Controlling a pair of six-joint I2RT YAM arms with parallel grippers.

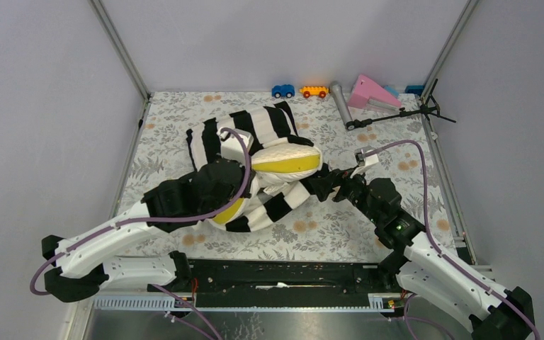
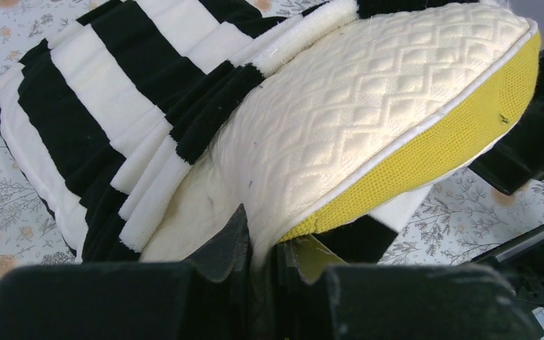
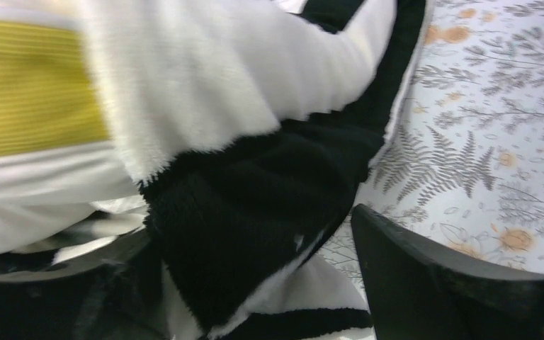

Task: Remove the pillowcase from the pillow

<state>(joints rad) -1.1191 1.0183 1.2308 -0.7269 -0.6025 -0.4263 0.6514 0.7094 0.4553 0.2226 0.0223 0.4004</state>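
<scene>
Cream corner of the pillow is pinched tight in the left gripper, likely as an anchor, the pillow held up off the table half out of the striped pillowcase, while the right gripper gapes around its loose edge, seemingly ready to drag it off.

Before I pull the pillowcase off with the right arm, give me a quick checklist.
1. Left gripper shut on the pillow corner: ok.
2. Right gripper closed on the pillowcase: not ok, jaws open, one finger clear of the fabric.
3. Pillow partly exposed: ok, yellow band showing.
4. Pillowcase loose at the pillow's far end: cannot tell.
5. Blue toy car away from the bundle: ok.
</scene>
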